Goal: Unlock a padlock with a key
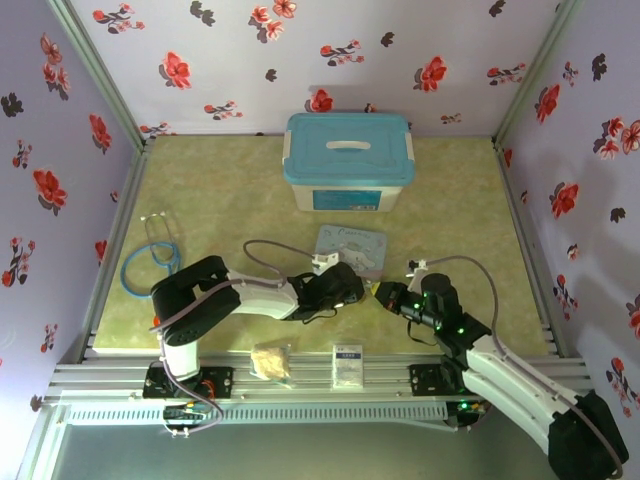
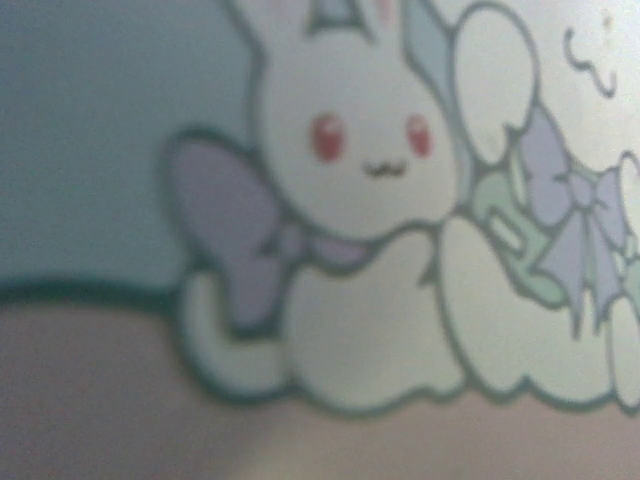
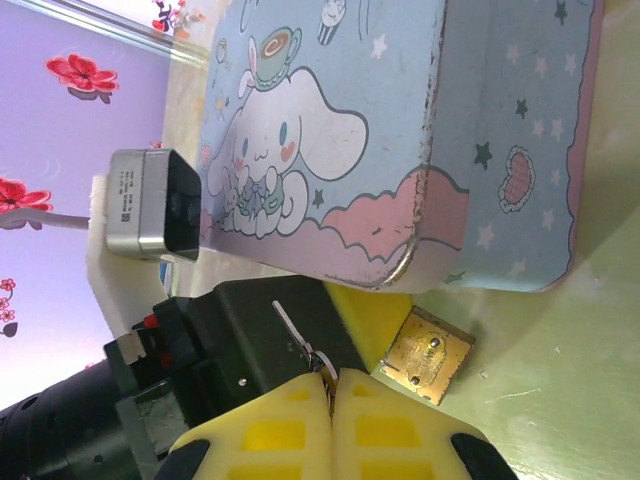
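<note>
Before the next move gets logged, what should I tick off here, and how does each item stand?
1. Right gripper shut on the key, with a small dark piece at the fingertips: ok.
2. Padlock visible, its brass face towards the right wrist camera: ok.
3. Key entered in the padlock: not ok. It sits off to one side of the brass body.
4. Left gripper steadying the padlock: cannot tell. A yellow finger lies against the lock, but the grip is unclear.
5. Shackle open or closed: cannot tell, as it is hidden.
</note>
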You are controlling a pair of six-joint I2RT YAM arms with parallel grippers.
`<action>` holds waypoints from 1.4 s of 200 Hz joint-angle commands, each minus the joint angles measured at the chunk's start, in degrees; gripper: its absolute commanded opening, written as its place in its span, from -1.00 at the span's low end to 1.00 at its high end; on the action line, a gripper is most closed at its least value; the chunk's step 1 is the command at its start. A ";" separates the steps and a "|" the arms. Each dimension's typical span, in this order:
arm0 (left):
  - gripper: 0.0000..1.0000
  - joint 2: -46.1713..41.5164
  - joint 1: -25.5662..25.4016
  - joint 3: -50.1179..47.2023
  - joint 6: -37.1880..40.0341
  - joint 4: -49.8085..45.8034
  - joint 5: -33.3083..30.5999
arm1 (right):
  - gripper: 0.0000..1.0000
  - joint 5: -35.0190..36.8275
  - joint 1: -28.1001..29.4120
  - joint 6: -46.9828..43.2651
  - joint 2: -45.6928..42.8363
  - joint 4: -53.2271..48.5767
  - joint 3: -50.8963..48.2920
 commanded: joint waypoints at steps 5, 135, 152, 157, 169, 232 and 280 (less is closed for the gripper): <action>-0.30 4.36 -0.05 1.06 4.64 -17.90 -0.19 | -1.00 3.42 -0.37 -1.12 -3.70 -5.64 1.32; -0.30 0.91 -1.66 4.47 14.89 -29.80 1.56 | -1.00 5.32 -0.46 -1.25 -4.09 -8.21 1.31; -0.29 1.05 -2.67 5.30 14.05 -30.05 1.40 | -1.00 5.51 -0.48 -1.14 -4.17 -8.37 1.23; -0.29 1.09 -3.00 5.38 13.93 -29.77 1.40 | -1.00 5.57 -0.46 -1.10 -4.20 -8.40 1.25; -0.30 1.23 -3.43 5.56 13.83 -29.75 1.16 | -1.00 5.61 -0.46 -1.06 -4.27 -8.45 1.35; -0.06 -1.43 -5.15 5.38 14.59 -25.93 -1.76 | -1.00 5.69 -0.46 -0.57 -3.65 -7.45 1.23; -0.10 -1.77 -6.14 6.48 13.64 -25.71 -2.77 | -1.00 5.44 -0.43 -0.44 -3.55 -7.33 1.24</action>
